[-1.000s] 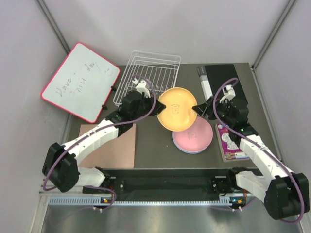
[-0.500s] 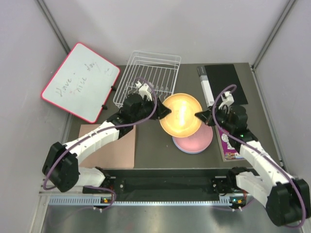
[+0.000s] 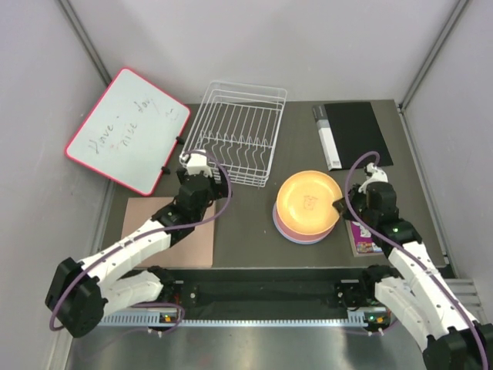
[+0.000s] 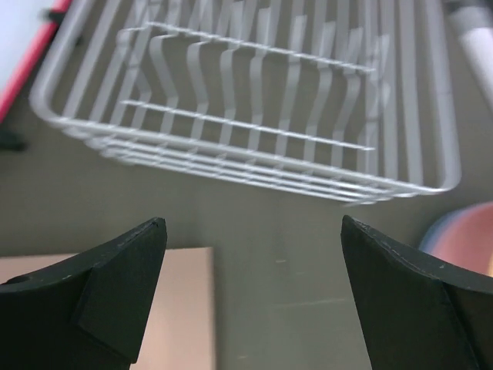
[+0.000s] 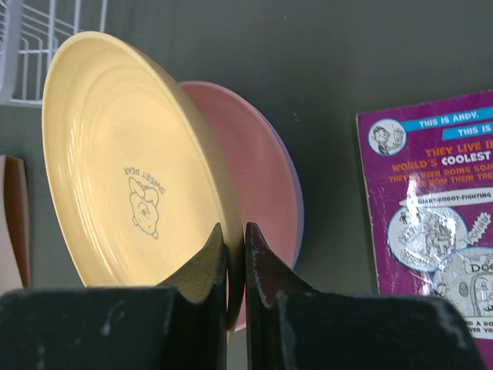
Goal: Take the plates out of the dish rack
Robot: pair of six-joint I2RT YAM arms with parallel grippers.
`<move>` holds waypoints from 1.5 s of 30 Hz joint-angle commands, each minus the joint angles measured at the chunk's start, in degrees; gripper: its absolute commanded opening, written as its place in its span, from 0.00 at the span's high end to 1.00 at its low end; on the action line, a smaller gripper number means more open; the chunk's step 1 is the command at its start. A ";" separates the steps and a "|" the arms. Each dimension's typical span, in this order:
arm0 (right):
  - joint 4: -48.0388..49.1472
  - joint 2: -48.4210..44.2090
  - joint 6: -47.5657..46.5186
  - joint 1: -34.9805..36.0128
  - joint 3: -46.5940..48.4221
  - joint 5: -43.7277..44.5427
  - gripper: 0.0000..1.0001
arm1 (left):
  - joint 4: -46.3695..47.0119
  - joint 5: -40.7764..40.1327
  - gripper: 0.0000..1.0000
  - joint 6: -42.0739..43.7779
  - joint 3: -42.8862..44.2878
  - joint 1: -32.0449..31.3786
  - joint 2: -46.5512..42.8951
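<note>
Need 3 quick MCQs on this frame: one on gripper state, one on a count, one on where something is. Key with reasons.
1. The left gripper is:
A. shut on a plate
B. open, holding nothing
C. shut on a rack wire

2. Plates standing in the dish rack:
A. none
B. two
C. four

3. The orange-yellow plate is:
A. in the rack
B. over the pink plate, its rim in the right gripper
C. in the left gripper

Key:
1 B: in the left wrist view the jaws stand wide apart with nothing between them.
2 A: the top view shows only bare wires.
3 B: the right wrist view shows the jaws shut on its rim, with the pink plate right behind it.
</note>
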 commanded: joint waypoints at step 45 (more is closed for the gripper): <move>6.06 3.76 -9.01 -0.14 9.68 21.73 0.17 | -13.47 -20.82 0.01 0.77 -0.84 0.07 -12.04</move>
